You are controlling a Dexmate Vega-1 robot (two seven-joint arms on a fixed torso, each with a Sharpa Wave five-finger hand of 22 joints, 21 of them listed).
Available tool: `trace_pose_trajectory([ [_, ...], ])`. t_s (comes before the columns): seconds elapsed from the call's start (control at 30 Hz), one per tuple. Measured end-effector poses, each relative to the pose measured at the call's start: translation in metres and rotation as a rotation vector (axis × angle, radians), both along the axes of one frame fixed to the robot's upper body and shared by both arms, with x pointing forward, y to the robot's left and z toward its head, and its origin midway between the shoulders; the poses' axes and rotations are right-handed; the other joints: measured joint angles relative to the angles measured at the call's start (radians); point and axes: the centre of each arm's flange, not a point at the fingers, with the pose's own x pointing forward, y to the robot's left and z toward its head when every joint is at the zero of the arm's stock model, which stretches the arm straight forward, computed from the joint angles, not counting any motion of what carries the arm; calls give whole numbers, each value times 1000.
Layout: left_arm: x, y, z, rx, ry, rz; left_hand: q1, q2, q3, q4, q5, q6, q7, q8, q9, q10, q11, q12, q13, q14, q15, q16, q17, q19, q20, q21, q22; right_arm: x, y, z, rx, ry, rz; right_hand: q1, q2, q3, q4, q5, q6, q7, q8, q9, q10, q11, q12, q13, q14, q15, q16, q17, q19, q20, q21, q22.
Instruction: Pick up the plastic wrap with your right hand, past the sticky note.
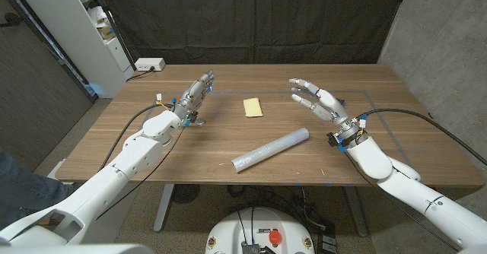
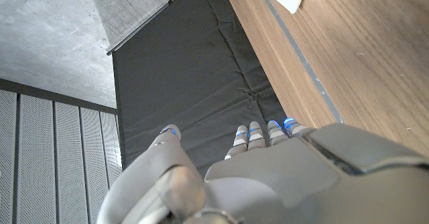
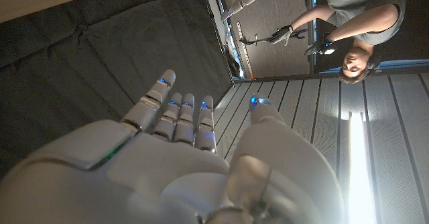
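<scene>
Waiting before reach: right hand [image 1: 319, 100] fingers spread, holding nothing, raised; long translucent plastic wrap roll [image 1: 272, 150] well below fingertips, yellow square sticky note [image 1: 253, 106] beside them; next, I judge, lower onto roll; left hand [image 1: 195, 93] empty, fingers straight

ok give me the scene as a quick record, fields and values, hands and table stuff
plastic wrap: roll lying on the table's near middle, untouched
sticky note: yellow, flat on the table, beyond the roll
right hand: raised, fingers spread, holding nothing
left hand: over the table's left side, holding nothing
table: wooden
person: in the right wrist view
</scene>
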Motion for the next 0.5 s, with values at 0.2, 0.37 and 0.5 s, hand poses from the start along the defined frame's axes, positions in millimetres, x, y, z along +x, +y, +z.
trace_pose_trajectory([
  [0.2,-1,-1,2,3,-1,1,0,0,0,0,0,0,0,0,0,0,0,0,0,0,0,0,0,0,0,0,0,-1,-1,-2,-7,-6,-9,0,0,0,0,0,0,0,0,0,0,0,0,0,0,0,0,0,0,0,0,0],
  [0.37,-1,-2,2,6,0,0,0,0,0,0,0,0,0,0,0,0,0,0,0,0,0,0,0,0,0,0,0,-2,-1,-5,-13,-12,-13,0,0,4,-4,0,-4,-4,0,0,0,0,0,0,0,0,0,0,-7,7,0,0],
  [0.5,-1,-3,1,9,4,0,0,0,0,0,-7,0,0,0,0,0,0,0,0,-3,-3,0,0,0,0,0,0,-3,-1,-8,-23,-21,-20,0,0,4,-4,0,0,-11,0,0,0,0,-6,0,6,-6,0,0,-7,7,0,0],
])
